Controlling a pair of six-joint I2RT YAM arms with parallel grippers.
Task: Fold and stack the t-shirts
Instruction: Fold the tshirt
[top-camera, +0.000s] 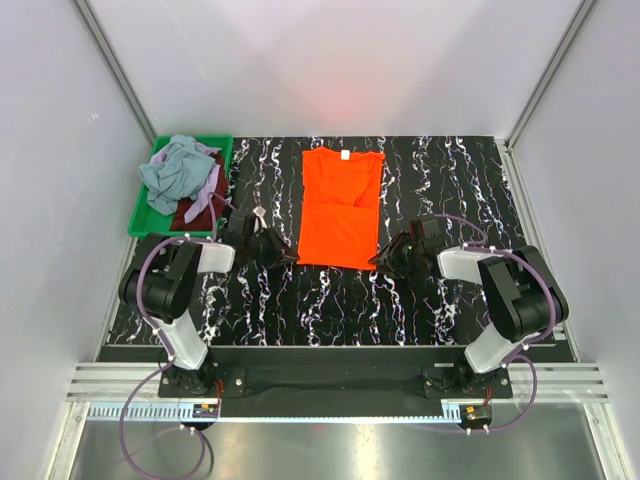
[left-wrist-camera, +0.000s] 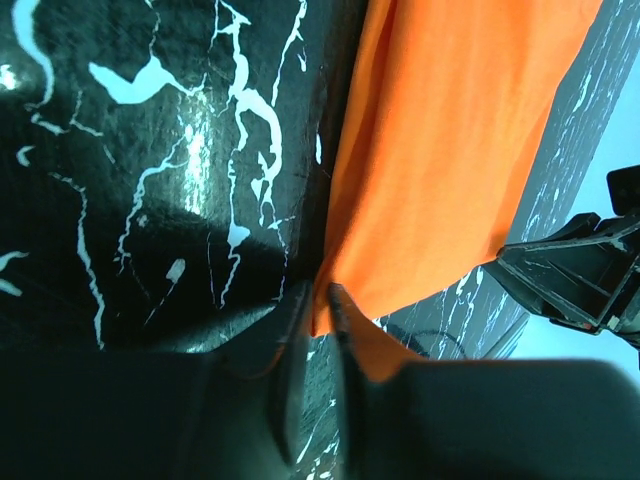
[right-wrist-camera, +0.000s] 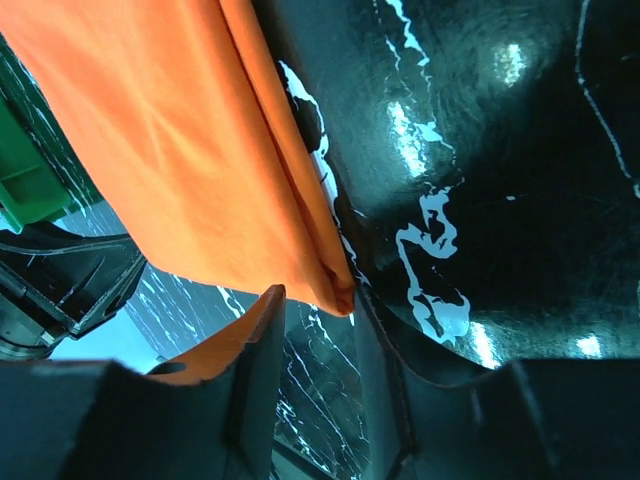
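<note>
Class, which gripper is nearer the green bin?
Left. The left gripper is close to the green bin, at the orange t-shirt's left hem corner; the right gripper is at its right corner.

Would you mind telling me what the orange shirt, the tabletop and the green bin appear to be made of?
Orange shirt: soft matte cloth, judging by its folds and drape. Tabletop: glossy black marble-look surface with white veins, possibly a printed sheet. Green bin: likely rigid moulded plastic, with a smooth rim.
</note>
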